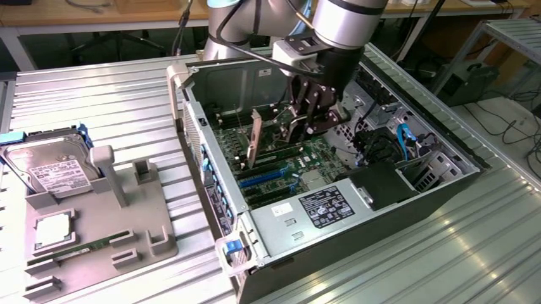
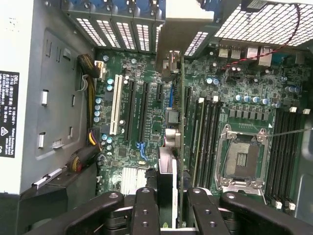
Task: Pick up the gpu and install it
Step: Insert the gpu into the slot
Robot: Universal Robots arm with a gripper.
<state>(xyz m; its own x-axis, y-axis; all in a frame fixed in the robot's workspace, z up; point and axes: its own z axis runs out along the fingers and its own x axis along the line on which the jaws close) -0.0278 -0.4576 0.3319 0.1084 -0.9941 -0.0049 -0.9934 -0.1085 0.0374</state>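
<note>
Black fingers (image 2: 146, 210) of the pincer (image 1: 298, 126) are clamped on the gpu (image 1: 253, 140), gripping its upper edge. It stands on edge inside the open computer case (image 1: 439, 190), low over the green motherboard (image 2: 146, 117) and its slots. On the bench (image 1: 101, 101), at the exterior view's left, a grey tray (image 1: 93, 234) carries a hard drive (image 1: 50, 168).

Matt black plastic tool (image 2: 167, 210), ribbed bare-metal table (image 1: 439, 253)

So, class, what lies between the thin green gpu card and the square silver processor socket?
Between gpu and socket: long black memory slots, wrist view.
</note>
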